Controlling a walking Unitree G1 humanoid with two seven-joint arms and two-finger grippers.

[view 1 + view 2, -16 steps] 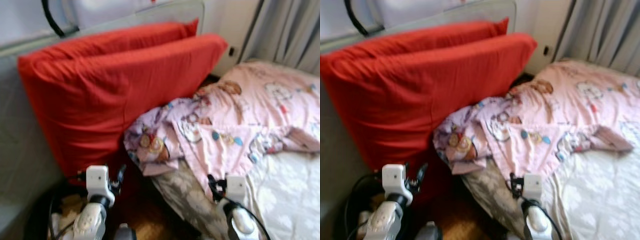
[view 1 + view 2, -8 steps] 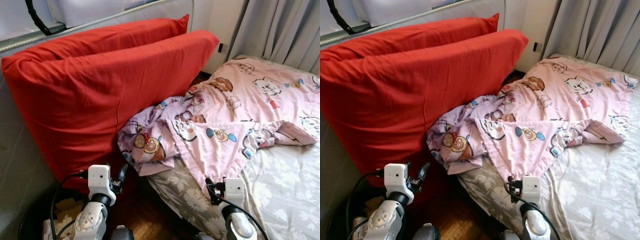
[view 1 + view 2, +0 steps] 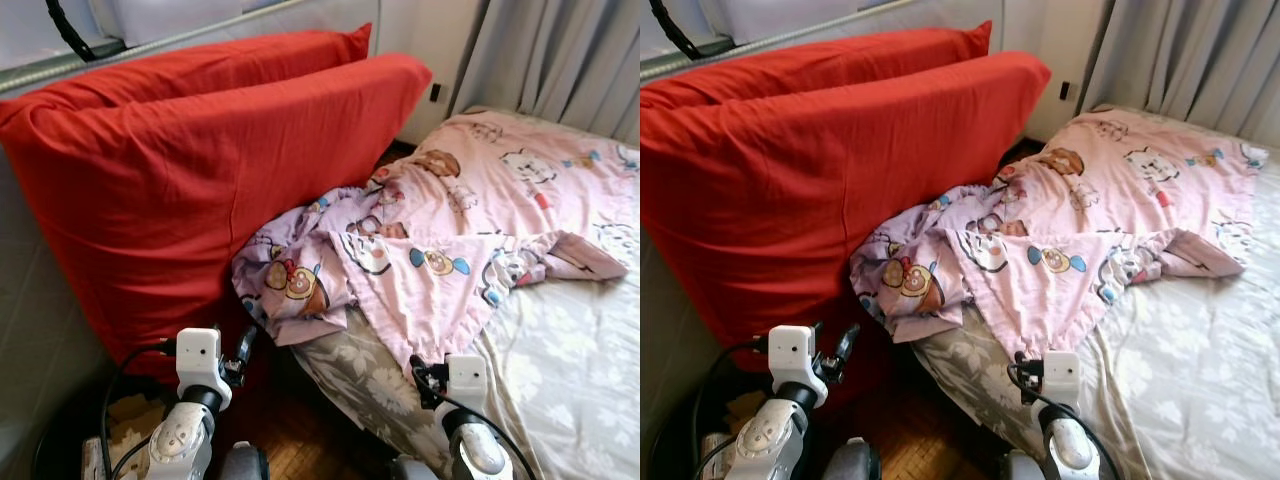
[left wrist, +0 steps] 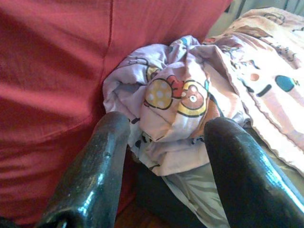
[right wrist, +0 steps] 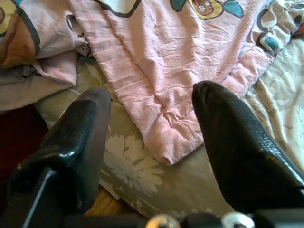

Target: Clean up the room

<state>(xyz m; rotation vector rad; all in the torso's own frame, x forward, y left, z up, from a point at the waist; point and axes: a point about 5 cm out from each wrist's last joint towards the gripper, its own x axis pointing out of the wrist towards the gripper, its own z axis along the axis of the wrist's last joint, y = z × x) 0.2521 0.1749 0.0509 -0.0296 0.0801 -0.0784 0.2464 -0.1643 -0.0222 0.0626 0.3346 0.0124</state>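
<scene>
Left wrist view: left hand (image 4: 164,142) spread before pink cartoon blanket (image 3: 450,240); right hand (image 5: 152,111) spread too.

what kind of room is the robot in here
Most likely a bedroom: a mattress with a grey floral sheet, a crumpled pink cartoon-print blanket on it, and two big red pillows leaning beside it.

— Head cameras?
— Looking forward and down from above the pink quilt (image 3: 470,230), both eyes sharing it and the red cushions (image 3: 830,170) beside it.
— Wrist cameras?
— Close in: left facing the quilt's bunched end against the cushions, right facing its hanging corner.
</scene>
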